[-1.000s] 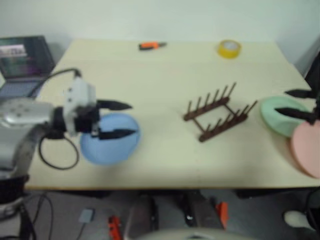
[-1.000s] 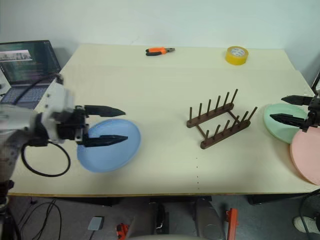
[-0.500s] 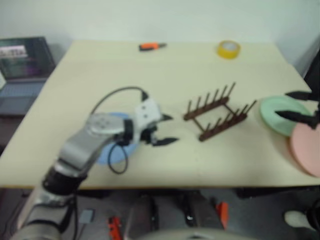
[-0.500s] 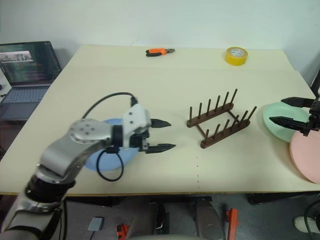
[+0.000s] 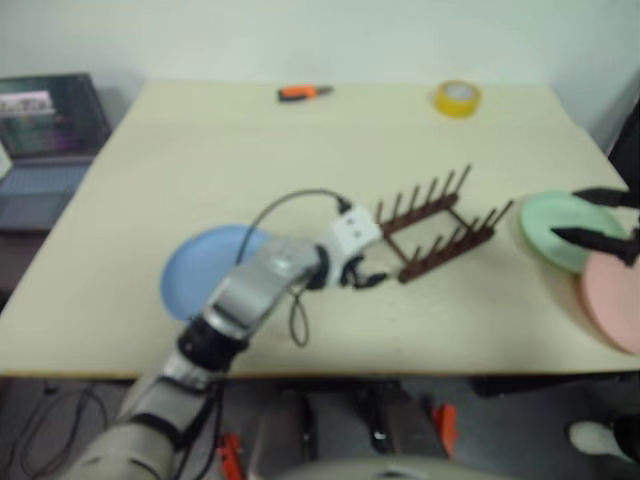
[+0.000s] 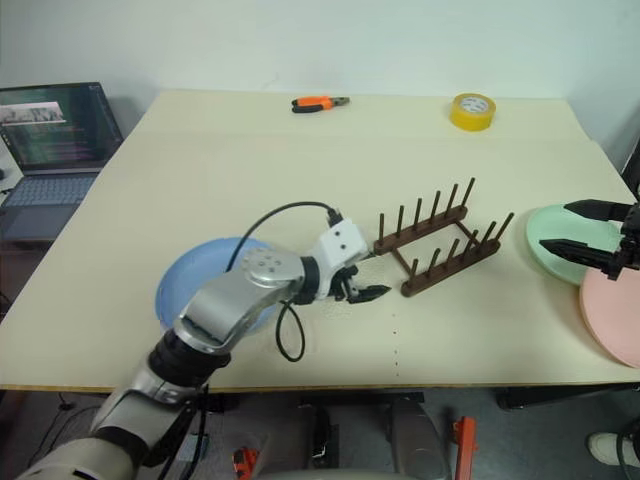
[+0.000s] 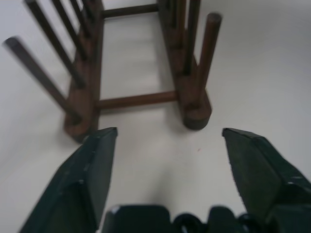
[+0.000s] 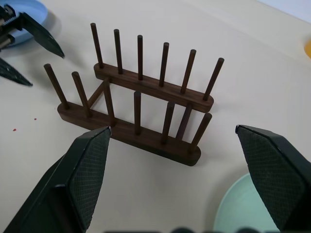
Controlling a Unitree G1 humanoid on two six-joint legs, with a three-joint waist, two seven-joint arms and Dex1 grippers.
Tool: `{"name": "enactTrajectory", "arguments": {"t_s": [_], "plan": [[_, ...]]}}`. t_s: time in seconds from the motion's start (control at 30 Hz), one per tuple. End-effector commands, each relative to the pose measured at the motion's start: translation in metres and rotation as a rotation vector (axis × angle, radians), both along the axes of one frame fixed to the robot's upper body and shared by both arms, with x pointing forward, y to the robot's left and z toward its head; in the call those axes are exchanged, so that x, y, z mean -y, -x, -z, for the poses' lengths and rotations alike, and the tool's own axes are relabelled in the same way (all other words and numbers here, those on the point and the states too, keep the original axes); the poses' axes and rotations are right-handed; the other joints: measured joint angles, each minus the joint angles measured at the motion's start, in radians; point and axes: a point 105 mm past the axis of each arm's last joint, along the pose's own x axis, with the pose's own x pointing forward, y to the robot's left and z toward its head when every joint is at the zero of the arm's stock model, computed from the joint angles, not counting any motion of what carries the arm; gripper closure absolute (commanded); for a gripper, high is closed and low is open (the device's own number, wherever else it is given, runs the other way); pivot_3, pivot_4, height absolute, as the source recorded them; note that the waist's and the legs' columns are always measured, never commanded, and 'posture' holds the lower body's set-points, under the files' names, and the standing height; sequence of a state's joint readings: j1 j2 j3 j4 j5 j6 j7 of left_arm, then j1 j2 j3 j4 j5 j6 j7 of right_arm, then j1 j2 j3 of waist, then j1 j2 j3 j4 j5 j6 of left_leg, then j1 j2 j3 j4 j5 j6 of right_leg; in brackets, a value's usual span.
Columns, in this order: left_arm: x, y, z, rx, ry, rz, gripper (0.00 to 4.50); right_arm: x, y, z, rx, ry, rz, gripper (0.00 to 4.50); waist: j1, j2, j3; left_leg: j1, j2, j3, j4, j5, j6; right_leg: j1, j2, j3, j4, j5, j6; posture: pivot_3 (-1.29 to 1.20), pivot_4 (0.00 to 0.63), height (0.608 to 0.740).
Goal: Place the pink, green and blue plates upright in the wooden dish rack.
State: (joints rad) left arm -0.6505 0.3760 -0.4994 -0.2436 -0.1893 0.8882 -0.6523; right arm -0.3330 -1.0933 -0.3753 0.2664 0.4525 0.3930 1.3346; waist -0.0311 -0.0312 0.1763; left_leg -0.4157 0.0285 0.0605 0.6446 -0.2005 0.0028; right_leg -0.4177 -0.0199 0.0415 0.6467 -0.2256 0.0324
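From my head, my left hand (image 6: 362, 280) sits low over the pale surface (image 6: 250, 170), fingers spread with nothing between them, just short of the near left end of the wooden rack (image 6: 438, 252). The rack stands near the middle of the surface with its pegs upright and no plate in it. The blue plate (image 6: 195, 285) lies flat behind my left forearm, near the front left edge. At the right edge, the green plate (image 6: 555, 240) lies flat and the pink plate (image 6: 612, 315) lies just in front of it; whether they touch I cannot tell. My right hand (image 6: 585, 231) hangs above the green plate, its fingers wide apart and gripping nothing. An orange-handled tool (image 6: 320, 102) and a yellow roll of tape (image 6: 473, 110) rest along the far side. A laptop (image 6: 55, 140) stands open off the left end of the surface; its screen text is too small to read.

From my left wrist, both dark fingers (image 7: 87, 174) frame the end of the rack (image 7: 141, 99), which stands close ahead on bare surface.

From my right wrist, the textured fingers (image 8: 82, 170) stand well apart around a view of the whole rack (image 8: 146, 116), with my left hand (image 8: 22, 53) beyond its far end and a slice of green plate (image 8: 238, 208) close by. No lettering is readable anywhere.
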Motion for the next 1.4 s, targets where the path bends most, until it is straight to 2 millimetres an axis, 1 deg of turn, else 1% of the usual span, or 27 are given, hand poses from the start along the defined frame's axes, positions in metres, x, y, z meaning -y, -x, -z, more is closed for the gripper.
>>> {"name": "enactTrajectory", "arguments": {"t_s": [0.03,0.13,0.23,0.37,0.6,0.7,1.0,1.13,1.17,1.23,1.33,1.4], "plan": [[0.010,0.001,-0.006,0.028,-0.019,0.016,0.01,0.002,0.006,-0.018,0.056,0.017,0.010,0.00,0.000,0.000,0.000,0.000,0.000,0.000,0.000,0.000,0.000,0.000,0.000,0.000,0.000,0.000,0.000,0.00,0.150,0.740],[0.014,-0.004,-0.002,0.023,-0.038,0.000,0.01,0.003,0.007,-0.017,0.055,0.015,0.017,0.00,0.000,0.000,0.000,0.000,-0.001,0.000,0.000,0.000,0.000,0.000,0.000,0.000,0.000,0.000,0.000,0.00,0.150,0.740],[0.021,-0.005,0.002,0.011,-0.042,0.006,0.01,0.002,0.008,-0.017,0.055,0.015,0.018,0.00,0.000,0.000,0.000,0.000,-0.001,0.000,0.001,0.000,0.000,0.000,0.000,0.000,0.000,0.000,0.000,0.00,0.150,0.740],[0.032,-0.012,0.010,-0.007,-0.055,-0.010,0.01,0.002,0.010,-0.018,0.058,0.014,0.024,0.00,0.001,0.000,0.000,0.000,-0.001,-0.001,0.000,0.000,0.000,0.000,0.000,0.000,0.000,0.000,0.000,0.00,0.150,0.740],[0.044,-0.017,0.023,-0.027,-0.073,-0.024,0.01,0.002,0.013,-0.019,0.061,0.015,0.036,0.00,0.001,0.000,0.000,0.000,-0.001,-0.001,0.000,0.000,0.000,0.000,0.000,0.000,-0.001,0.000,0.000,0.00,0.150,0.740],[0.052,-0.019,0.029,-0.035,-0.076,-0.028,0.01,0.003,0.016,-0.019,0.061,0.015,0.043,0.00,0.001,0.000,0.000,0.000,-0.001,-0.001,0.000,0.000,0.000,0.000,0.000,0.000,-0.001,0.000,0.000,0.00,0.150,0.740],[0.069,-0.021,0.034,-0.036,-0.062,-0.020,0.01,0.003,0.020,-0.018,0.063,0.014,0.061,0.00,0.002,0.000,0.000,0.000,-0.002,-0.001,0.000,0.000,0.000,0.001,0.000,-0.001,-0.001,0.000,0.000,0.00,0.150,0.740],[0.070,-0.023,0.036,-0.034,-0.061,-0.024,0.01,0.003,0.021,-0.019,0.066,0.015,0.070,0.00,0.002,0.000,0.000,0.000,-0.002,-0.002,0.001,0.000,0.000,0.002,-0.001,0.000,-0.002,0.000,0.000,0.00,0.150,0.740],[0.070,-0.024,0.036,-0.032,-0.062,-0.028,0.37,0.004,0.021,-0.019,0.067,0.015,0.072,0.00,0.002,0.000,0.000,0.000,-0.002,-0.002,0.001,0.000,0.000,0.002,-0.001,-0.001,-0.002,0.000,0.000,0.00,0.150,0.740],[0.067,-0.026,0.038,-0.026,-0.069,-0.034,0.90,0.004,0.022,-0.017,0.067,0.014,0.075,0.00,0.002,0.000,0.000,0.000,-0.002,-0.002,0.001,0.000,0.000,0.002,-0.001,-0.001,-0.002,0.000,0.000,0.00,0.150,0.740],[0.063,-0.030,0.038,-0.018,-0.073,-0.041,1.95,0.003,0.021,-0.016,0.070,0.011,0.077,0.00,-0.001,0.000,0.000,0.000,-0.002,-0.002,0.001,0.000,0.000,0.002,0.000,-0.001,-0.002,0.000,0.000,0.00,0.150,0.740],[0.061,-0.032,0.037,-0.012,-0.075,-0.045,2.58,0.002,0.020,-0.015,0.071,0.010,0.078,0.00,-0.001,0.000,0.000,0.000,-0.002,-0.002,0.001,0.000,0.000,0.002,0.000,-0.001,-0.002,0.000,0.000,0.00,0.150,0.740]]}}
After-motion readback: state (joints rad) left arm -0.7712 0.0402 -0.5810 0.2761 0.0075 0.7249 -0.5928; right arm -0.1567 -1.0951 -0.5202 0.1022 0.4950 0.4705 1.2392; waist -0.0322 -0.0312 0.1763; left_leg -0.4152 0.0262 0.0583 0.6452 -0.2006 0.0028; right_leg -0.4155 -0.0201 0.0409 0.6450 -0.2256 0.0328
